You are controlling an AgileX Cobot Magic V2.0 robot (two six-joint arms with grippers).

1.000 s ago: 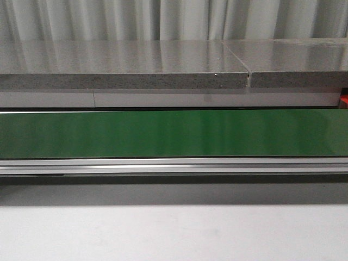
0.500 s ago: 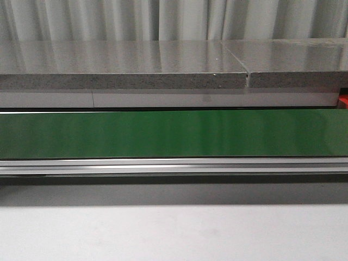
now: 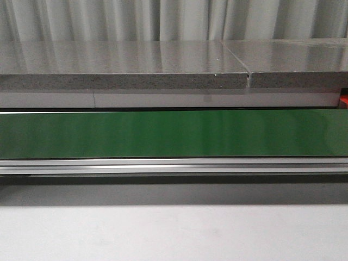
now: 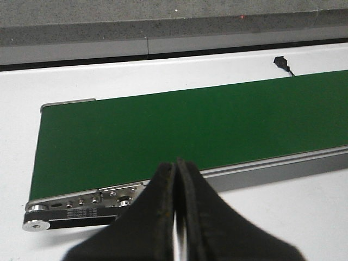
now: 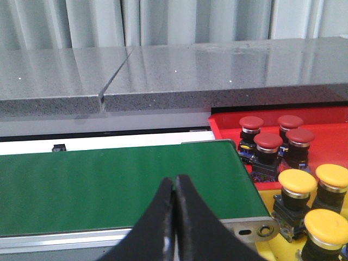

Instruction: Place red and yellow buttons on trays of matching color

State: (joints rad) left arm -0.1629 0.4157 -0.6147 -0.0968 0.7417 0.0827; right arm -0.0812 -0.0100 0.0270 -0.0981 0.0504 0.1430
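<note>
In the right wrist view, four red buttons (image 5: 268, 142) stand on a red tray (image 5: 225, 120) past the end of the green conveyor belt (image 5: 119, 182). Three yellow buttons (image 5: 297, 183) stand on a yellow tray (image 5: 266, 197) beside them. My right gripper (image 5: 175, 182) is shut and empty, over the near edge of the belt, left of the trays. My left gripper (image 4: 178, 166) is also shut with nothing in it, above the belt's (image 4: 190, 128) near rail close to its roller end. The front view shows the bare belt (image 3: 174, 133) and a sliver of red (image 3: 344, 100) at its right edge; neither gripper appears there.
A grey stone shelf (image 3: 125, 65) with a seam (image 3: 249, 79) runs behind the belt. An aluminium rail (image 3: 174, 166) borders the belt's near side, with white table (image 3: 174, 234) in front. A small black connector (image 4: 280, 61) lies on the white surface beyond the belt.
</note>
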